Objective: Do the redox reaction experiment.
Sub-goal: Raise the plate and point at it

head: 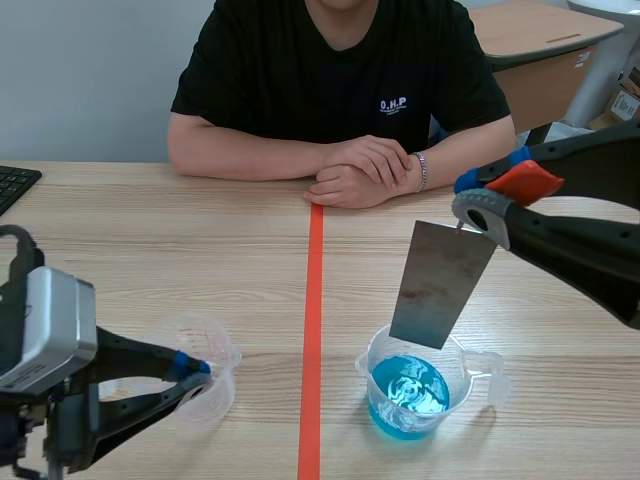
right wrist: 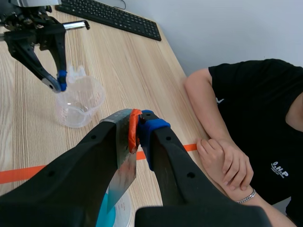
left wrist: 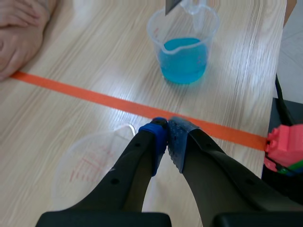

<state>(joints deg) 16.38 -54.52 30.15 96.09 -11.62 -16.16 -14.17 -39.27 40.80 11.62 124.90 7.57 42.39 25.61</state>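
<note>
Metal plate (head: 442,285) hangs pinched in raised right gripper (right wrist: 137,134); left gripper (head: 196,371) is shut, empty, near clear beaker (head: 221,350).

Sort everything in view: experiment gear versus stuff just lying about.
In use: metal plate, in the right gripper; beaker of blue liquid; empty beaker, standing on the table.
Lying about: keyboard; the person's folded hands.

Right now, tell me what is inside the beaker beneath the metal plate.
The beaker holds blue liquid in its lower part. The metal plate hanging above hides part of its far rim; below the liquid's surface I cannot see.
</note>
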